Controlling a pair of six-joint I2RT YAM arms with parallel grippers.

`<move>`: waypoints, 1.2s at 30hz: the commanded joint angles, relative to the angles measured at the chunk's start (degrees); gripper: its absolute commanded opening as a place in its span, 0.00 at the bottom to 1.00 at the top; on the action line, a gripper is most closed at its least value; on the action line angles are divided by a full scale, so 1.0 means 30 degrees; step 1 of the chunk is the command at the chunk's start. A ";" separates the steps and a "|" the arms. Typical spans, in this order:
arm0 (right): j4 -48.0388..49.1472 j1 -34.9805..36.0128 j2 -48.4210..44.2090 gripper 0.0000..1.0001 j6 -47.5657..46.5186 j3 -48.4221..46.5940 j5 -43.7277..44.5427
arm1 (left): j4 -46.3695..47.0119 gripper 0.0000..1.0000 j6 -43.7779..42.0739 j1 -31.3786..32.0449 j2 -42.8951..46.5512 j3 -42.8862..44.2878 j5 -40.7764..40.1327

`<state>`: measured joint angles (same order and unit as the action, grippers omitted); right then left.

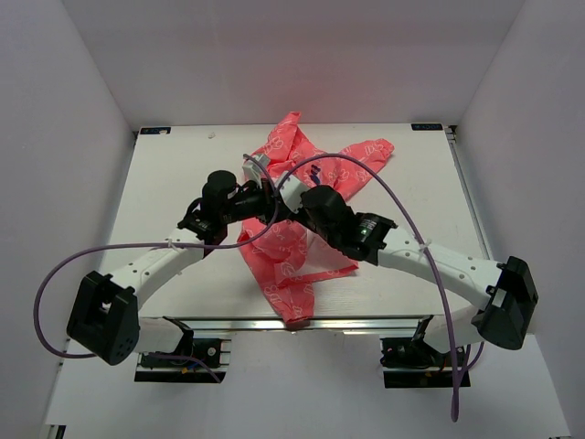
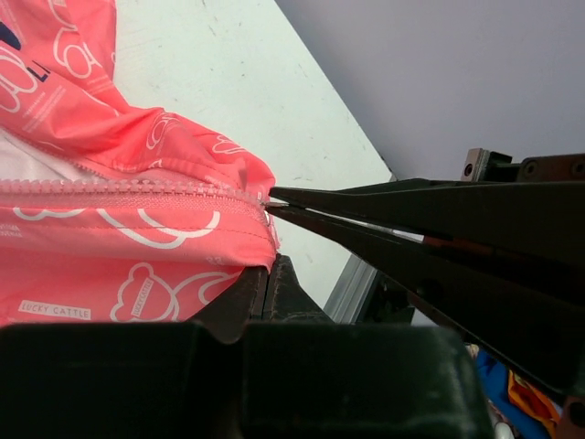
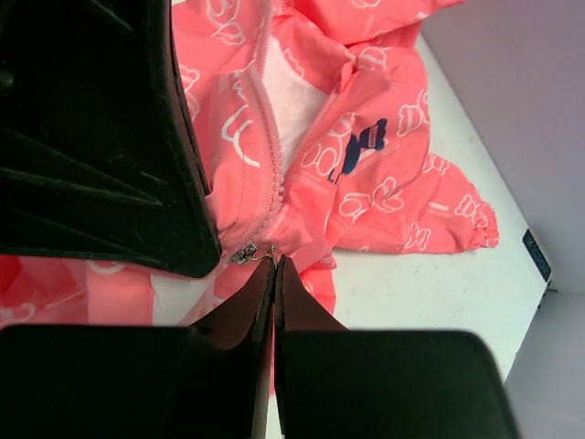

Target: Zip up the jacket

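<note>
A coral-pink, white-printed fabric jacket lies crumpled on the white table. At the jacket's zipper foot, the left gripper pinches the hem. The right gripper is pressed together on fabric beside the small metal zipper slider. A mis-seated grip could slip and bunch the thin cloth.

text: "LUCKY CATTLE" | white print, small label | on: jacket

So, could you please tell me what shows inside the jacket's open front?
Inside the jacket, white lining shows between the zipper edges; anything deeper is covered by fabric.
</note>
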<state>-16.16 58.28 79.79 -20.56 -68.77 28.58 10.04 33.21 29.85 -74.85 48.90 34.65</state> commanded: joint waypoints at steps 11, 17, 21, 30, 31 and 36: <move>0.7718 -0.0296 0.1499 0.00 -0.4488 -0.0451 0.7071 | -0.5191 0.00 -0.1987 0.0130 -0.0041 0.2037 -0.1088; 0.0619 -0.0384 0.1062 0.00 -0.1207 -0.2007 0.2197 | -0.6131 0.00 -0.2691 0.0130 0.0516 0.2595 -0.3551; -0.3452 -0.0618 0.0795 0.00 0.0460 -0.3642 -0.3151 | -0.7008 0.64 -0.2838 0.0130 0.0458 0.3209 -0.4052; -0.8956 -0.1495 0.2201 0.00 0.4388 -0.5343 -0.8083 | -0.7068 0.98 -0.1638 0.0130 0.1832 0.2598 -0.2911; -0.9374 -0.1817 0.2406 0.00 0.5203 -0.5666 -0.9570 | -0.7010 0.98 -0.1637 0.0130 0.1834 0.2363 -0.2706; -1.0022 -0.3868 0.3490 0.00 0.7462 -0.6693 -1.3123 | -0.7301 0.98 -0.1109 0.0507 0.3822 0.1132 -0.1825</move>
<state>-42.35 49.84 88.40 -4.99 -86.32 -1.50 -11.79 29.17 29.95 -68.40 53.32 25.56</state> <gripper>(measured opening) 0.012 0.978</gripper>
